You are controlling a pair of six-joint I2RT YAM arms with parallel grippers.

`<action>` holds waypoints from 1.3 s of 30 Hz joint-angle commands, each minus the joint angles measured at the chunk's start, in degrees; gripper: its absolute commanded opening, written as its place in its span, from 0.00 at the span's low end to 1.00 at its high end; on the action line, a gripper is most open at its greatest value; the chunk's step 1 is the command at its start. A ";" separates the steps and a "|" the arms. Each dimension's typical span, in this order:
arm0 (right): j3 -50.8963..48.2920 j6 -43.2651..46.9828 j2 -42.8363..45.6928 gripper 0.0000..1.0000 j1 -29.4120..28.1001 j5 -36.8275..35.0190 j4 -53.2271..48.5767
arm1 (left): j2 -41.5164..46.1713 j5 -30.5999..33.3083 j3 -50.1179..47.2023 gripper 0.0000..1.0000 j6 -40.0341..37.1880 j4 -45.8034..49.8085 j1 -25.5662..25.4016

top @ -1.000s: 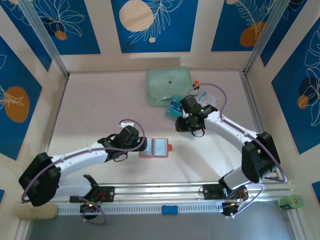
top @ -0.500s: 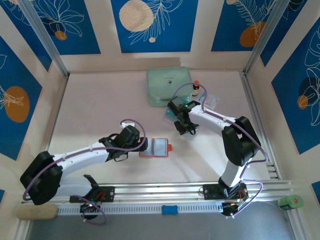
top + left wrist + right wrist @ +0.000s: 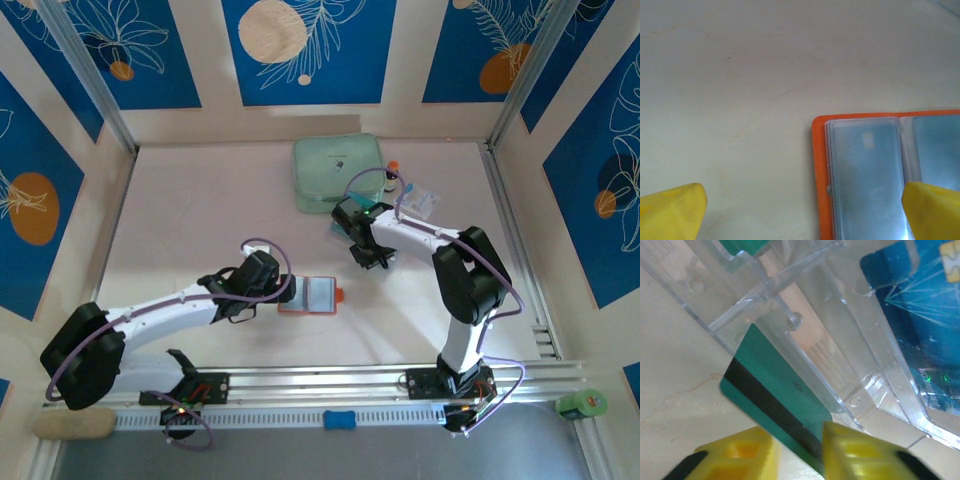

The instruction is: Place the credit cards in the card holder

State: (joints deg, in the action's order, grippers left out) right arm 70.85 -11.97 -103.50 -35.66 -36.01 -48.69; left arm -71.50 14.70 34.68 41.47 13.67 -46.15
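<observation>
no readable text anywhere; pale printing on blue credit card (image 3: 920,320) too blurred to read.

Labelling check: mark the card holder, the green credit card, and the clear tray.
card holder (image 3: 818,180): left wrist, orange cover edge.
credit card (image 3: 785,385): right wrist, green face.
clear tray (image 3: 840,340): right wrist, side wall.

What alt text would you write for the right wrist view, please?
The right gripper is closing on a teal-green credit card with a black stripe between its yellow fingers, right beside a clear plastic tray. A blue card lies inside the tray, on the right.
</observation>
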 commanded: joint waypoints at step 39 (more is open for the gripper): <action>-24.31 -26.78 33.61 0.00 0.82 39.09 35.47 | -9.28 0.18 7.94 1.00 -8.29 5.08 0.52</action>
State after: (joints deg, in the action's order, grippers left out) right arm 51.81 -27.92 -72.01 -35.57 -9.93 -26.55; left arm -79.46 13.98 40.97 35.38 15.66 -46.02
